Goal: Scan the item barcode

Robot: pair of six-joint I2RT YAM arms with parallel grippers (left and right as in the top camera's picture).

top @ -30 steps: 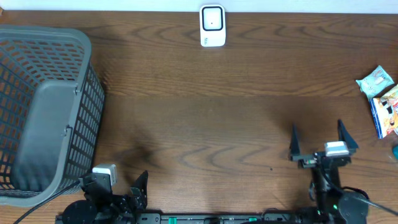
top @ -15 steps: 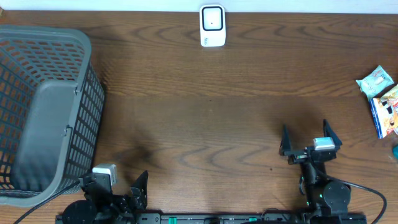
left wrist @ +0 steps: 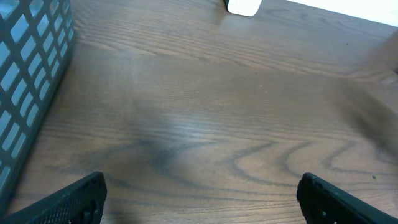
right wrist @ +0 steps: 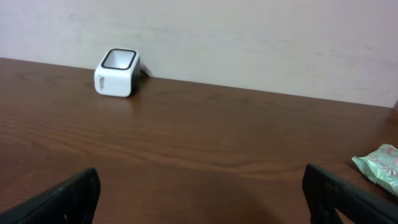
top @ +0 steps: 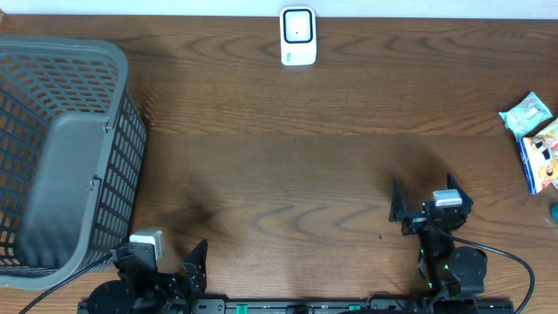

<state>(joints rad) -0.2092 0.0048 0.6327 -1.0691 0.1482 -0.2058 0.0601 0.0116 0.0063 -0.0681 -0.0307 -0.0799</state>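
Right gripper (top: pixel 423 185) drawn back and leftward since earlier frame, jaws spread wide, nothing held. Left gripper (left wrist: pixel 202 191) left unmoved, spread wide. Packets (top: pixel 527 113) seen far right, scanner (top: pixel 297 36) top centre.

Dark wooden table before me, pale wall beyond.
The table (top: pixel 279 174) is deep brown, its wavy grain running left to right; a soft, dull sheen lies across its near middle; along the far edge I see a plain pale wall (right wrist: pixel 249 37), evenly lit; tabletop and wall meet in a straight line.
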